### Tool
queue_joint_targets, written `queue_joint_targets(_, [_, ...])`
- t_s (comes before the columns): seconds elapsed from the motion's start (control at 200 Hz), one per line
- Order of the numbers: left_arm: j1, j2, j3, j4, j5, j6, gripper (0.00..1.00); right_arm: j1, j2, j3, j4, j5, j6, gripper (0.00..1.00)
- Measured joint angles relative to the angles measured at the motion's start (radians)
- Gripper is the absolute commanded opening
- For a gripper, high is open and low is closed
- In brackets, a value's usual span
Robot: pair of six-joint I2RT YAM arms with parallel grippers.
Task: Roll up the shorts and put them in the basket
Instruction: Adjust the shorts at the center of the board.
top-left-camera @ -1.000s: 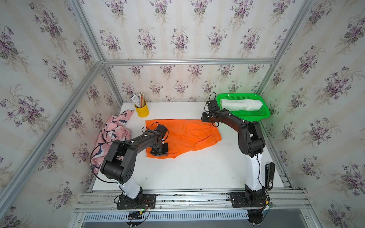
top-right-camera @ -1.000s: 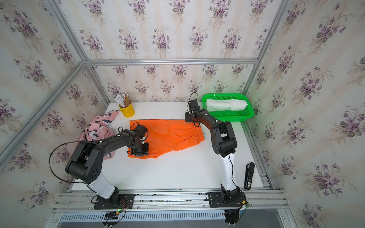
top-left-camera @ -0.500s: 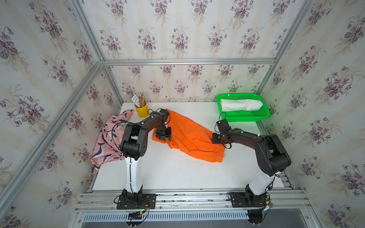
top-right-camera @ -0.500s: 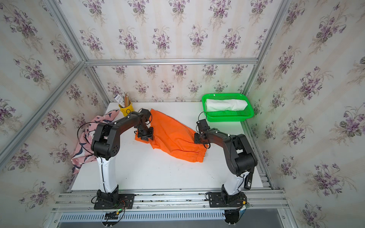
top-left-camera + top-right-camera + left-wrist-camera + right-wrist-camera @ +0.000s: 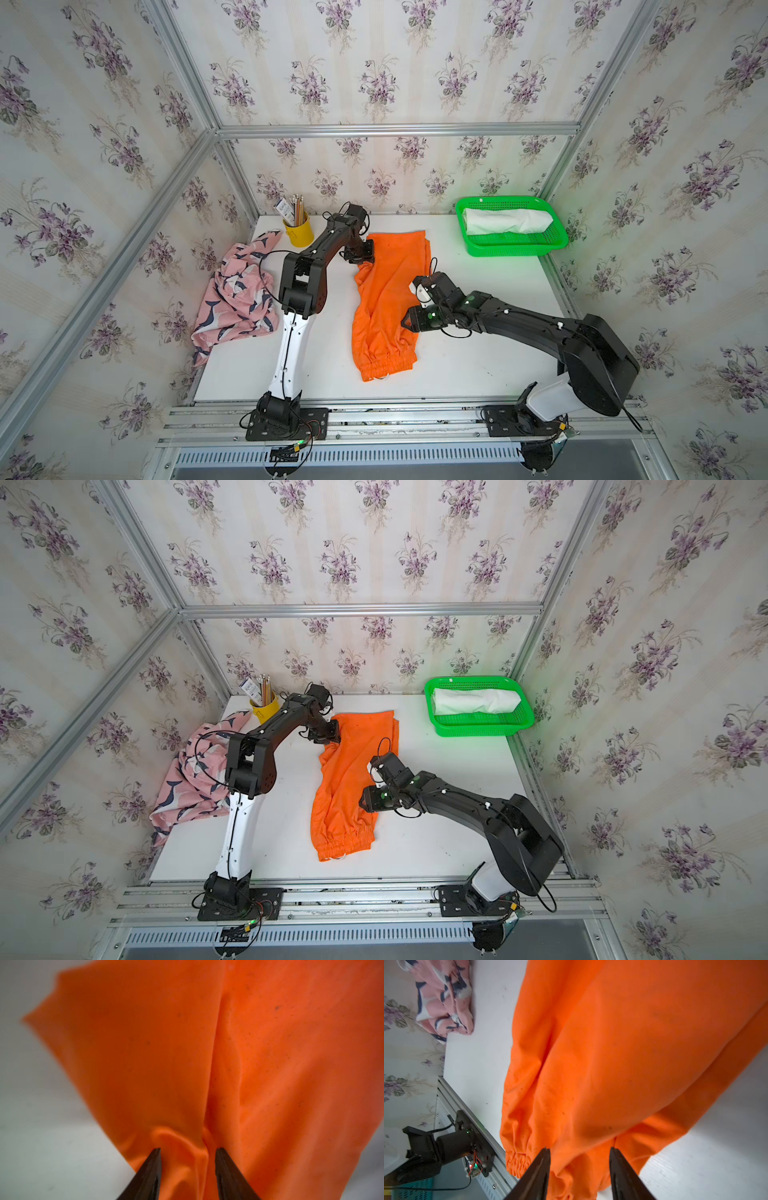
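The orange shorts [image 5: 384, 307] [image 5: 347, 783] lie stretched from back to front on the white table, elastic waistband toward the front edge. My left gripper [image 5: 360, 259] [image 5: 328, 733] sits at their far left corner. In the left wrist view its fingers stand apart over a slack fold of orange cloth [image 5: 187, 1053]. My right gripper [image 5: 407, 323] [image 5: 363, 802] is at the shorts' right edge near the waistband, part open over the orange cloth [image 5: 612, 1053]. Pink whale-print shorts [image 5: 237, 299] [image 5: 444, 997] lie crumpled at the left table edge. White shorts [image 5: 507, 220] lie rolled in the basket.
A green basket [image 5: 511, 249] stands at the back right corner. A yellow cup [image 5: 299, 232] with pencils is at the back left, close to my left arm. Bare table [image 5: 478, 365] lies in front of the right arm. Wallpapered walls enclose the table.
The orange shorts swung from lying crosswise to lengthwise. My left gripper went to the back with one end, my right came forward with the other. The left jaws have widened.
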Motion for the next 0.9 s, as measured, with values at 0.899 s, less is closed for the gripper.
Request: queue_joint_targets(0.899, [-0.350,-0.649,-1.034,0.174,-0.011,-0.181,0.47,-0.377,0.635,0.530,-0.009,-0.027,-0.077,0.45])
